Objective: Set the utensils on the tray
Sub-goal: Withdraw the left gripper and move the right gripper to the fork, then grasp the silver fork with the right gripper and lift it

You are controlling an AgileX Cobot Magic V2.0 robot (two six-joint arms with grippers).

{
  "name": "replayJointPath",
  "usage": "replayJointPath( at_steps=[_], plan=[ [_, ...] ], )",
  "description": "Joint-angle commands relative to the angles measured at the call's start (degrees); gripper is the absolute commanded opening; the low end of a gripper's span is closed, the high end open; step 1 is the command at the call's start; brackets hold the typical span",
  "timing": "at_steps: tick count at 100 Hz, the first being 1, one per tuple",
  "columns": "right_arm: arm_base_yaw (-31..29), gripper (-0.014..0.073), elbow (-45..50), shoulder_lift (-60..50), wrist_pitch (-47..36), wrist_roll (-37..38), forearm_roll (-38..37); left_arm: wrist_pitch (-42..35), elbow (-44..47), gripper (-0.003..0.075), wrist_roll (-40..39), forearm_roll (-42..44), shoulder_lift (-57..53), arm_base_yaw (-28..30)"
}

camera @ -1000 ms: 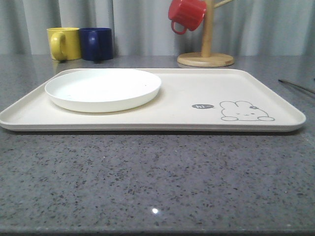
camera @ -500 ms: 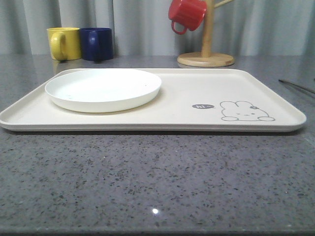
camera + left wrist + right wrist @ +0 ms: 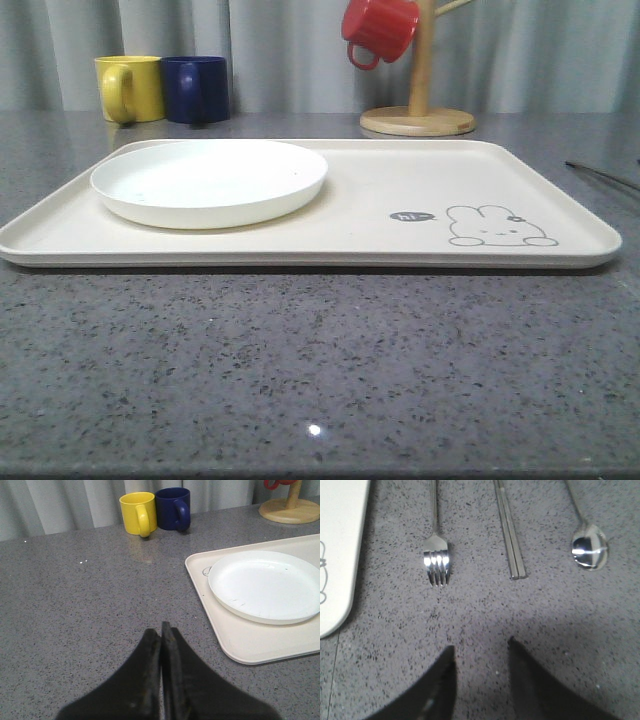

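The cream tray (image 3: 360, 245) with its grey rabbit drawing lies across the counter, and a round white plate (image 3: 209, 181) rests on its left part. In the right wrist view a silver fork (image 3: 436, 555), a pair of flat metal chopsticks (image 3: 511, 540) and a metal spoon (image 3: 589, 551) lie side by side on the grey counter beside the tray's edge (image 3: 340, 555). My right gripper (image 3: 481, 647) hovers open, short of the fork and chopsticks, holding nothing. My left gripper (image 3: 161, 628) is shut and empty over bare counter, left of the tray (image 3: 240, 640) and plate (image 3: 267, 585).
A yellow mug (image 3: 131, 88) and a blue mug (image 3: 196, 89) stand behind the tray's left end. A wooden mug stand (image 3: 418, 118) with a red mug (image 3: 379, 30) hanging on it is at the back. A thin metal tip (image 3: 600, 175) shows at the right edge.
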Motion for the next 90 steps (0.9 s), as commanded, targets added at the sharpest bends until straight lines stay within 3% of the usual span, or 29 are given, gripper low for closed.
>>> replayJointPath(
  at_steps=[1, 43, 90],
  plan=[
    [0.09, 0.0394, -5.73, 6.16, -1.22, -0.74, 0.72, -4.25, -1.32, -0.0019, -0.51, -0.35, 0.63, -0.42],
    [1.88, 0.0392, -31.33, 37.13, 17.07, -4.48, 7.50, -4.25, -1.32, -0.0019, -0.51, -0.35, 0.63, -0.42],
    [3.33, 0.0392, -43.84, 54.82, 16.01, -4.48, 5.43, -4.25, -1.32, -0.0019, -0.51, -0.35, 0.63, -0.42]
  ],
)
